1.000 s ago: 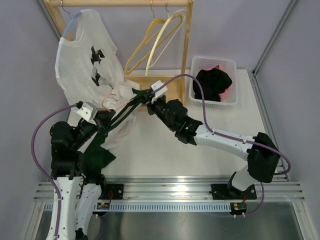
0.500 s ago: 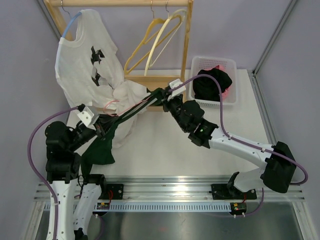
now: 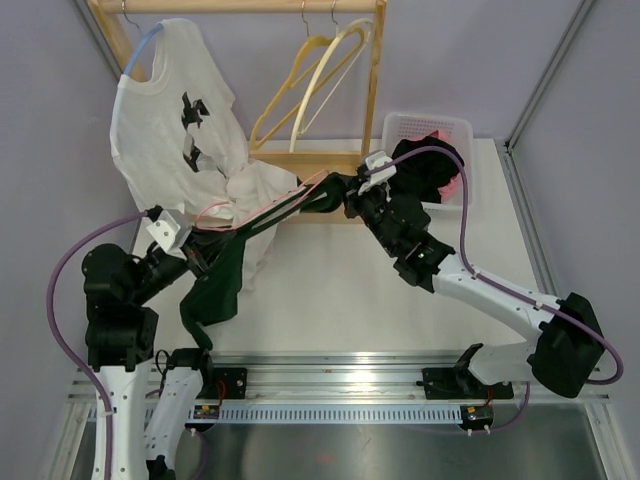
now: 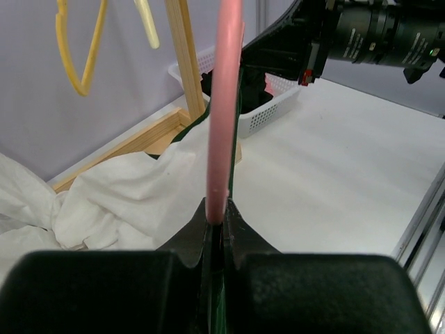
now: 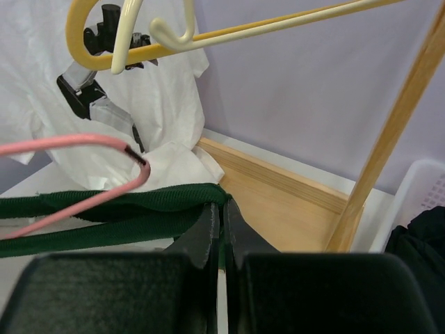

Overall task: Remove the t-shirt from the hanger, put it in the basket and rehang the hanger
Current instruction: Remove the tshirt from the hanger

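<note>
Shift: green t-shirt is pulled further rightward off pink hanger.
Grips: left pincer clamped on hanger, right pincer on t-shirt.

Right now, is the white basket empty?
No, the basket holds a heap of black cloth with a bit of pink at its edge.

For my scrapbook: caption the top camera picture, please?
Left claw grips the pink hanger; right claw grips the green t-shirt.
</note>
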### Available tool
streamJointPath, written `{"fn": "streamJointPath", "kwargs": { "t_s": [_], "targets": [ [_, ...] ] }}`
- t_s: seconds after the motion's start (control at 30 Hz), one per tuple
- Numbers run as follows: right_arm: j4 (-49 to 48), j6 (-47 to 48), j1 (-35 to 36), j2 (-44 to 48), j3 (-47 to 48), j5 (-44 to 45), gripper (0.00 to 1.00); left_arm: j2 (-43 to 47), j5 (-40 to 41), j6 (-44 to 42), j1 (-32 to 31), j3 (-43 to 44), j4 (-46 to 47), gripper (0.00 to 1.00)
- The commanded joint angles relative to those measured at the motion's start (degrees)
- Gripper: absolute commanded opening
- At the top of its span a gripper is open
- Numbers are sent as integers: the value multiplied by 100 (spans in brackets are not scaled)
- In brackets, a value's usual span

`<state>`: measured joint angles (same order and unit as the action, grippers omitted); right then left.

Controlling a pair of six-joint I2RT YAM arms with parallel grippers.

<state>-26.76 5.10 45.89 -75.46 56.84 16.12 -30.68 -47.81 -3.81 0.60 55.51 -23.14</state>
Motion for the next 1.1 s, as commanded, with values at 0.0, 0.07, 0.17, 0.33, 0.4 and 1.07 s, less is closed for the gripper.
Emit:
{"fn": "streamJointPath", "kwargs": {
  "t_s": [0.0, 0.07, 0.17, 0.33, 0.4, 1.07],
  "targets": [
    [-391, 26, -168, 268, -155, -310, 0, -8, -70, 355, 10, 399, 502, 0],
    [-417, 17, -159, 356, -225, -740, 0, -9, -210, 767, 10, 426, 669, 0],
    [-417, 8, -159, 444, -287, -1443, 0, -43, -430, 1574, 10, 374, 1441, 0],
    [-496, 17, -72, 506, -375, -2516, 0, -140, -519, 3199, 10, 31, 3612, 0],
    [-584, 191, 25, 488, -419, -2814, 0, -140, -396, 3517, 10, -48, 4140, 0],
    [1576, 2047, 500, 515, -226, -4423, 0, -18, 1589, 3644, 10, 153, 4042, 0]
  ]
}}
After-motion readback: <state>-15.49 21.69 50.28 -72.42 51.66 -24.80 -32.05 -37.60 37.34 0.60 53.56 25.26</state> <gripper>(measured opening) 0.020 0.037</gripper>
